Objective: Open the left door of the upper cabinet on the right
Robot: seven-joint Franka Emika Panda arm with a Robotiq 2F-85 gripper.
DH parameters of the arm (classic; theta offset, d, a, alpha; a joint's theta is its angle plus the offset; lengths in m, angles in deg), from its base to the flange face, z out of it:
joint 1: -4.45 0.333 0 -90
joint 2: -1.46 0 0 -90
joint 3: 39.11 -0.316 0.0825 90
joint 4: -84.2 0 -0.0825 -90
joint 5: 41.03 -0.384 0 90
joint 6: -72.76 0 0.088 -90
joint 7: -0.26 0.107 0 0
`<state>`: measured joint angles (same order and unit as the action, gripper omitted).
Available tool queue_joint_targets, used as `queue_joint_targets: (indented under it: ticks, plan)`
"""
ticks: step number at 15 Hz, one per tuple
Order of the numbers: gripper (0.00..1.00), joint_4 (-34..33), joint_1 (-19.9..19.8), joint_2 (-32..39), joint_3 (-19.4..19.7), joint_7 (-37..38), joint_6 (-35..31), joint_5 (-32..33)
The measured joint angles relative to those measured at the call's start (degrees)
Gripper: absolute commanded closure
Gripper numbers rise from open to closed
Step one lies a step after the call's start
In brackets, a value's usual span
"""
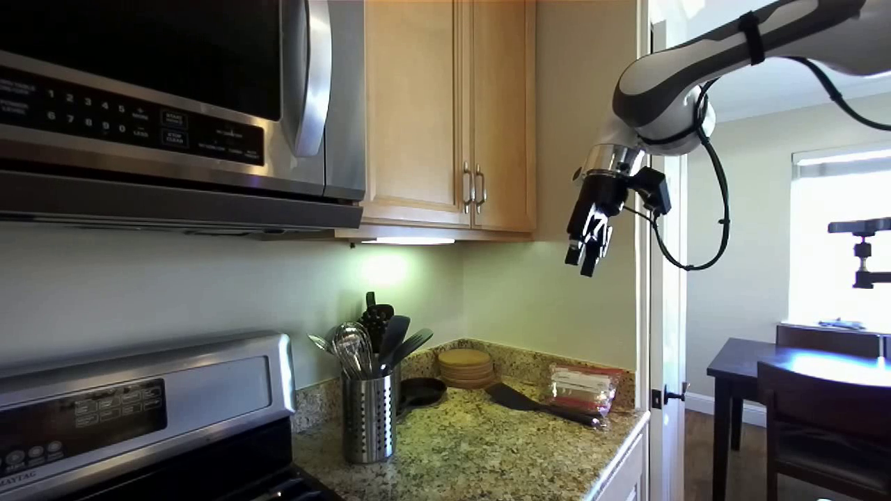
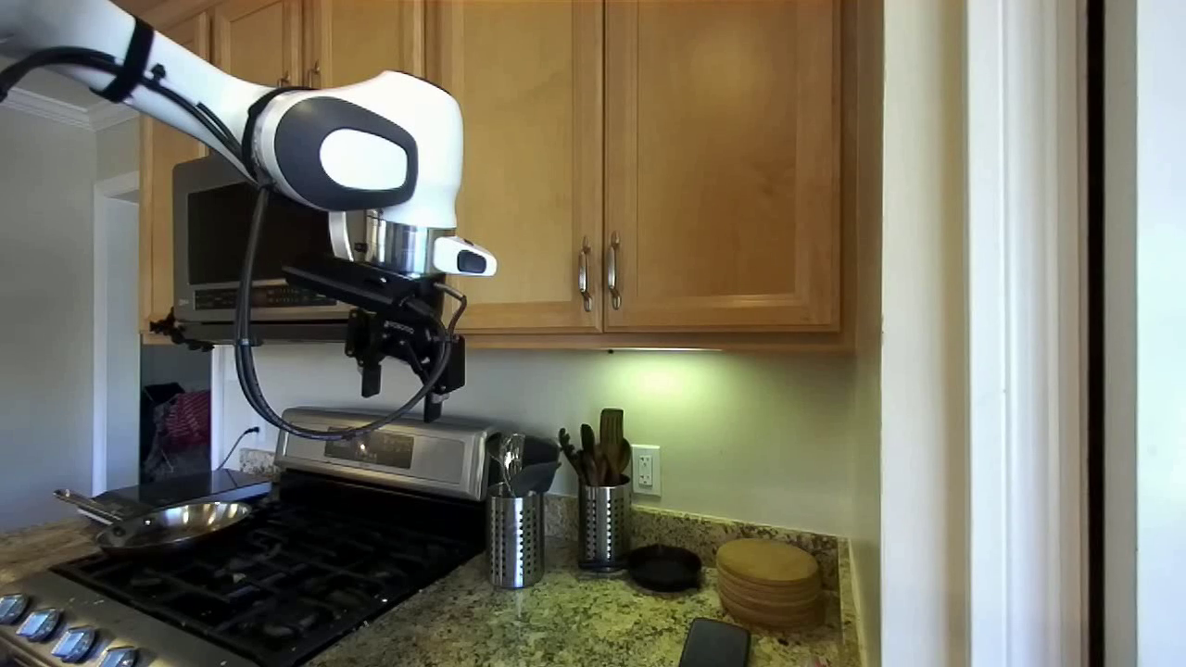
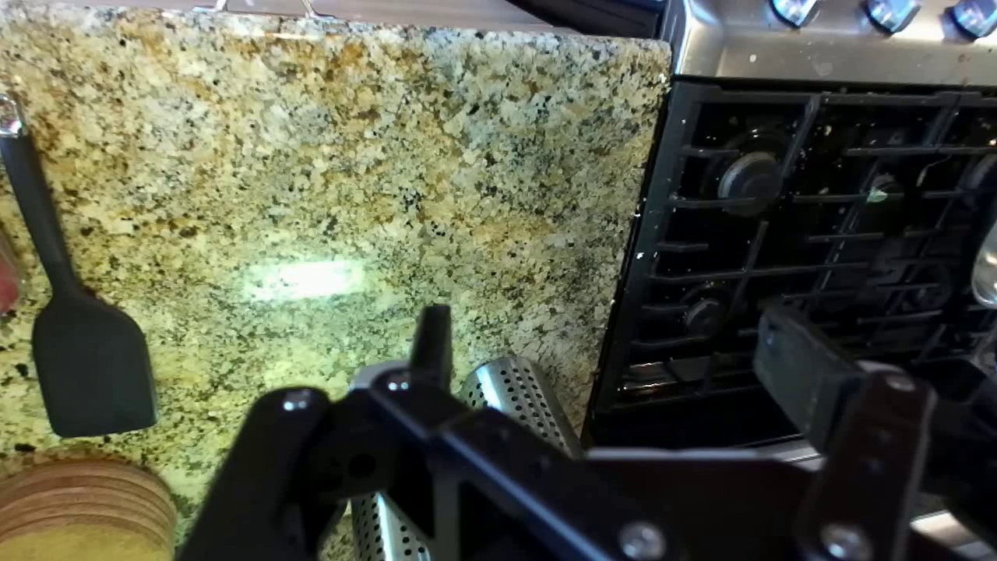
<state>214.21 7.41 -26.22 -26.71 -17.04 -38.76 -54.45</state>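
Note:
The upper cabinet [image 2: 727,343] is light maple with two tall panelled doors, both shut; it also shows in an exterior view [image 1: 445,234]. The left door [image 2: 519,167] has a small silver handle [image 2: 585,273] at its lower right corner. The left door [image 1: 418,104] and its handle [image 1: 467,188] show there too. My gripper [image 2: 401,394] hangs pointing down, left of the handles and lower, apart from the doors. In an exterior view the gripper [image 1: 581,257] is right of the cabinet. In the wrist view the gripper [image 3: 606,323] is open and empty; the doors are out of view.
A stainless-steel microwave [image 1: 299,170] adjoins the cabinet on the left. The stove [image 2: 278,565] bears a pan [image 2: 176,528]. On the granite counter [image 3: 350,156] stand metal utensil holders [image 2: 515,537] and stacked wooden discs [image 2: 769,584]. A black spatula [image 3: 93,366] lies there.

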Motion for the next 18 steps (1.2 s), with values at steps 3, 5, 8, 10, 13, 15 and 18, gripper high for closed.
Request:
queue_joint_targets:
  ticks: [3,5,8,10,13,15,18]
  plan:
    - [0.00,0.1,-1.0,0.1,-1.3,0.7,-0.4,0.6]
    - [0.00,0.6,-2.2,0.4,-3.8,4.0,-3.1,3.0]
    - [0.00,0.9,-3.3,2.2,-7.9,10.1,-8.4,7.1]
    - [0.00,0.8,-3.5,3.7,-9.6,13.4,-13.0,8.6]
    - [0.00,0.1,-4.0,6.1,-11.1,17.7,-19.9,11.5]
    - [0.00,-1.1,-4.6,7.6,-11.3,19.2,-24.0,13.3]
    - [0.00,-4.0,-6.0,9.5,-11.3,19.8,-28.9,15.4]
